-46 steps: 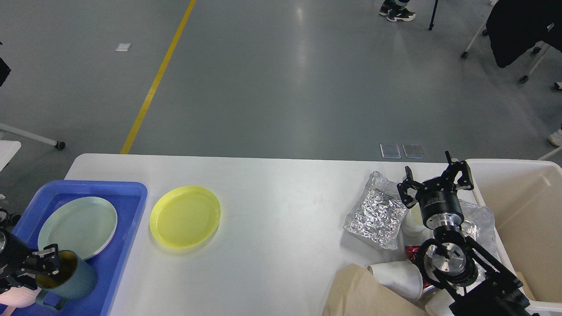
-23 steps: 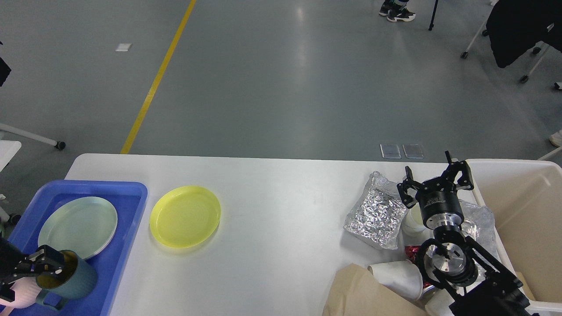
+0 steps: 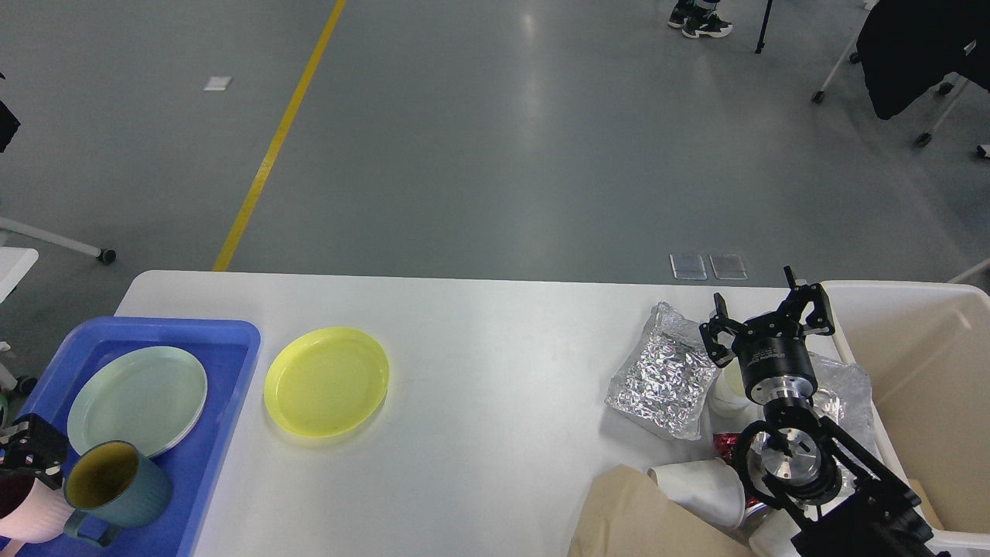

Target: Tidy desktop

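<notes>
The white desktop [image 3: 495, 363] carries a yellow plate [image 3: 325, 381] left of centre. A blue tray [image 3: 228, 363] at the left holds a pale green plate [image 3: 135, 398], a teal mug with a yellow inside [image 3: 116, 486] and a pink cup [image 3: 23, 514]. My left gripper [image 3: 32, 449] is at the left edge, just left of the mug and apart from it, open and empty. My right gripper [image 3: 766, 317] is open and empty, above a crumpled foil bag [image 3: 665, 379] and a small white cup [image 3: 727, 393].
A cream bin [image 3: 920, 356] stands at the right end. Near the front right lie a tipped white paper cup [image 3: 700, 487], a red wrapper [image 3: 723, 443], more foil [image 3: 847, 383] and a brown paper bag [image 3: 642, 518]. Chairs and feet are on the floor beyond.
My left gripper has let go of the teal mug's rim and drawn back to the left. The mug stays upright in the tray. The right arm has not moved.
</notes>
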Robot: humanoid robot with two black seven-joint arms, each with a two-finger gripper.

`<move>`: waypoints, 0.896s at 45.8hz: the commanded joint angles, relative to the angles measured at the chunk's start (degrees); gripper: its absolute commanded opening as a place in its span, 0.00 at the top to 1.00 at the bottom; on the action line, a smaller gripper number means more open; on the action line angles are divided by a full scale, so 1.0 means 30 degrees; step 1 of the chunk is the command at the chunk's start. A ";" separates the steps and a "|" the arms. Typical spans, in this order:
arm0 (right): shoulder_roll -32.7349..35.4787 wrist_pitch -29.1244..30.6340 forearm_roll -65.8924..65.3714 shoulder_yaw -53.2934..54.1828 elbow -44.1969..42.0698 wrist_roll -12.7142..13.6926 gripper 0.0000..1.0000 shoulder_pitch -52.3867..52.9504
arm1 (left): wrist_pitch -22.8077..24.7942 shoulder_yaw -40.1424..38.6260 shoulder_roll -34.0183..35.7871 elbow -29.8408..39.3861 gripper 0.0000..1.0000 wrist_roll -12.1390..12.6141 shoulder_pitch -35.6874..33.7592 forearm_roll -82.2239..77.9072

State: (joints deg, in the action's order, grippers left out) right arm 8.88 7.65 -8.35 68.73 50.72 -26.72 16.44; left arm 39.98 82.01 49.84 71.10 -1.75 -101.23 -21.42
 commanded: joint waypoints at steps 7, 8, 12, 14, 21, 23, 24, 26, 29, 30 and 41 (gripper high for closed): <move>0.0000 0.0000 0.0000 0.0000 -0.0001 0.0000 0.00 0.0000 | 0.2431 0.2163 -0.0439 0.1524 0.04 0.0116 -0.6006 0.0138; 0.0000 0.0000 0.0000 0.0000 -0.0001 0.0000 0.00 0.0000 | 0.2695 0.2309 -0.0556 0.1553 0.04 0.0116 -0.6563 0.0225; 0.0000 0.0000 0.0000 0.0000 -0.0001 0.0000 0.00 0.0000 | 0.3459 0.2924 -0.1288 0.1612 0.04 0.0087 -0.8498 0.0780; 0.0000 0.0000 0.0000 0.0000 -0.0001 0.0000 0.00 0.0000 | 0.3548 0.3334 -0.1697 0.1874 0.04 0.0087 -0.9202 0.1395; 0.0000 0.0000 0.0000 0.0000 -0.0001 0.0000 0.00 0.0000 | 0.3577 0.5062 -0.4624 0.2987 0.04 0.0146 -1.2131 0.4118; 0.0000 0.0000 0.0000 0.0000 -0.0001 0.0000 0.00 0.0000 | 0.3577 0.5444 -0.5649 0.3484 0.04 0.0146 -1.2835 0.5142; 0.0000 0.0000 0.0000 0.0000 -0.0001 0.0000 0.00 0.0000 | 0.3548 0.5562 -0.6148 0.3719 0.04 0.0146 -1.3099 0.5670; 0.0000 0.0000 0.0000 0.0000 -0.0001 0.0000 0.00 0.0000 | 0.3577 0.5679 -0.7115 0.4159 0.04 0.0146 -1.3568 0.6637; 0.0000 0.0000 0.0000 0.0000 -0.0001 0.0000 0.00 0.0000 | 0.3548 0.5709 -0.8696 0.4774 0.04 0.0145 -1.4388 0.8073; 0.0000 0.0000 0.0000 0.0000 -0.0001 0.0000 0.00 0.0000 | 0.3548 0.5680 -0.9195 0.4979 0.04 0.0146 -1.4681 0.8600; 0.0000 0.0000 0.0000 0.0000 -0.0031 0.0000 0.00 0.0000 | 0.3519 0.5037 -1.2333 0.6913 0.04 0.0204 -1.6880 1.2354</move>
State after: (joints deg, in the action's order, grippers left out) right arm 8.88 7.65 -8.35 68.73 50.66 -26.72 16.44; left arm 50.66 98.29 16.21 89.42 -1.00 -150.18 12.92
